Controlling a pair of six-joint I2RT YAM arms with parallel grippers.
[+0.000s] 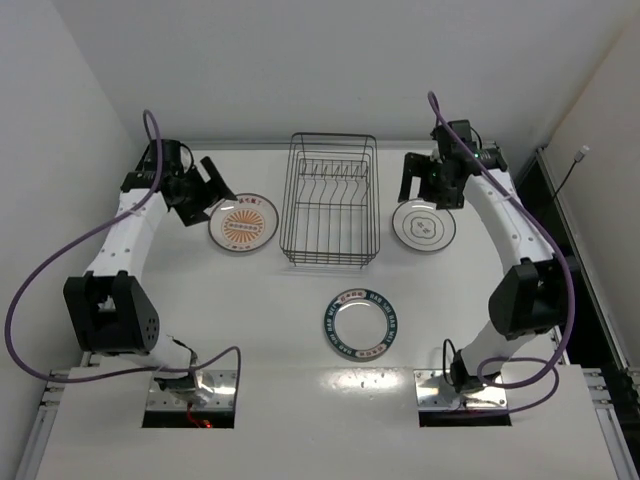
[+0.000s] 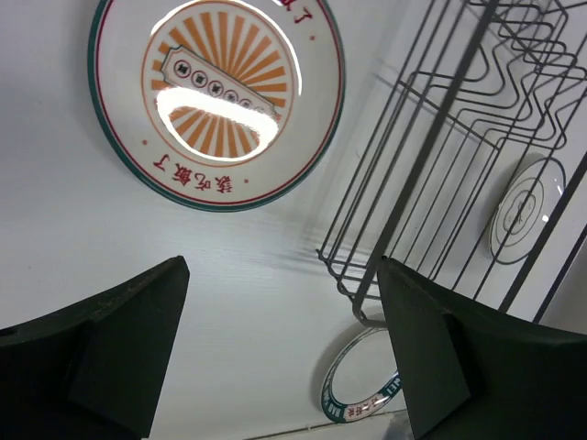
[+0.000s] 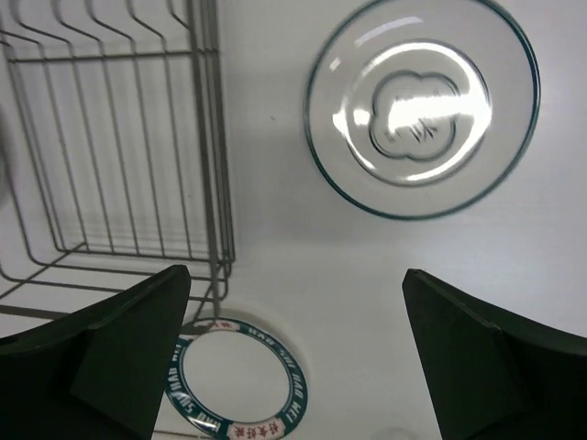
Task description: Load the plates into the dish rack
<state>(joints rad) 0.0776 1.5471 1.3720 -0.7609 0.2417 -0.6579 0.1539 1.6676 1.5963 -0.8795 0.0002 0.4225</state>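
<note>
The wire dish rack (image 1: 330, 200) stands at the back middle of the table, with nothing in it. The orange sunburst plate (image 1: 243, 223) lies flat left of it, also in the left wrist view (image 2: 217, 99). The plain white plate (image 1: 424, 225) lies flat right of the rack, also in the right wrist view (image 3: 422, 105). The blue-lettered-rim plate (image 1: 362, 322) lies flat in front of the rack. My left gripper (image 1: 207, 193) is open, above the table just left of the sunburst plate. My right gripper (image 1: 418, 177) is open, just behind the white plate. Neither holds anything.
The rack's wires show in the left wrist view (image 2: 440, 165) and in the right wrist view (image 3: 119, 147). The blue-rimmed plate shows low in both wrist views (image 2: 362, 390) (image 3: 240, 380). White walls close the table at back and sides.
</note>
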